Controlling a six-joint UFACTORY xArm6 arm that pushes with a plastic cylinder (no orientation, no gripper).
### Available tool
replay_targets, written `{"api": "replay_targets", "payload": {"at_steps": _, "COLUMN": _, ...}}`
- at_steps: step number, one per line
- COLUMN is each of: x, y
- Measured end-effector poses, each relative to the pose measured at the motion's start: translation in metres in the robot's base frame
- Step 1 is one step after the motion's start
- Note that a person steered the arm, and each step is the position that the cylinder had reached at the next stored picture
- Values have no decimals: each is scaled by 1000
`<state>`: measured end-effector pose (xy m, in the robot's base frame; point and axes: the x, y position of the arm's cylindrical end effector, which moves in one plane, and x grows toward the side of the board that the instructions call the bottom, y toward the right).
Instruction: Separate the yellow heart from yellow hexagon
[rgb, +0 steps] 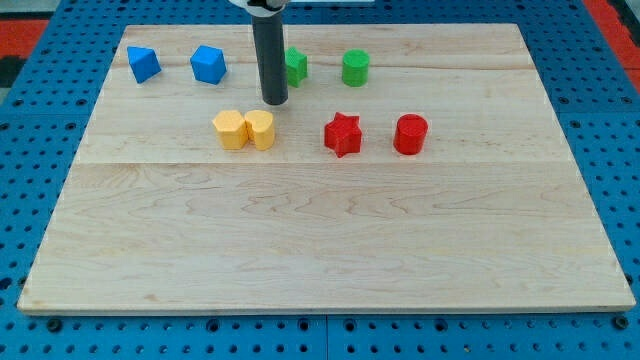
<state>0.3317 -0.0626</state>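
Yellow marks the two blocks that matter: the yellow hexagon block (230, 130) and the yellow heart block (260, 130) sit side by side and touching, a little toward the view's left of the middle of the pale wooden surface (320, 240), with the hexagon on the view's left and the heart on the view's right. The straight dark rod (269, 55) comes down from the view's top, and my tip (274, 102) rests just beyond the heart, toward the view's top and slightly to its right, close to it but seemingly not yet touching. This arm carries no fingers, so there is nothing to be apart, together or clamped; only the tip does the work.

Other blocks stand apart from the pair: a red star block (342, 134) and a red cylinder block (410, 134) to the view's right, a green block (295, 66) partly hidden behind the rod, a green cylinder block (356, 67), and two blue blocks (143, 64) (208, 64) along the view's top.

Judging by this, the step in hand is the approach: the pair is still joined and the separation is not yet done. The next move likely calls for bringing the tip against the heart alone and pushing it away from the hexagon, probably toward the view's bottom, without dragging the hexagon along or driving the heart into the red star.
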Motion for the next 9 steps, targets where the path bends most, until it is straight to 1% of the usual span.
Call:
{"api": "replay_targets", "payload": {"at_steps": 2, "x": -18, "y": -19}}
{"api": "replay_targets", "payload": {"at_steps": 3, "x": -4, "y": -19}}
{"api": "replay_targets", "payload": {"at_steps": 4, "x": 35, "y": -31}}
{"api": "replay_targets", "payload": {"at_steps": 5, "x": 75, "y": -26}}
{"api": "replay_targets", "payload": {"at_steps": 6, "x": 103, "y": 2}}
{"api": "replay_targets", "payload": {"at_steps": 7, "x": 96, "y": 1}}
{"api": "replay_targets", "payload": {"at_steps": 8, "x": 93, "y": 17}}
{"api": "replay_targets", "payload": {"at_steps": 9, "x": 112, "y": 50}}
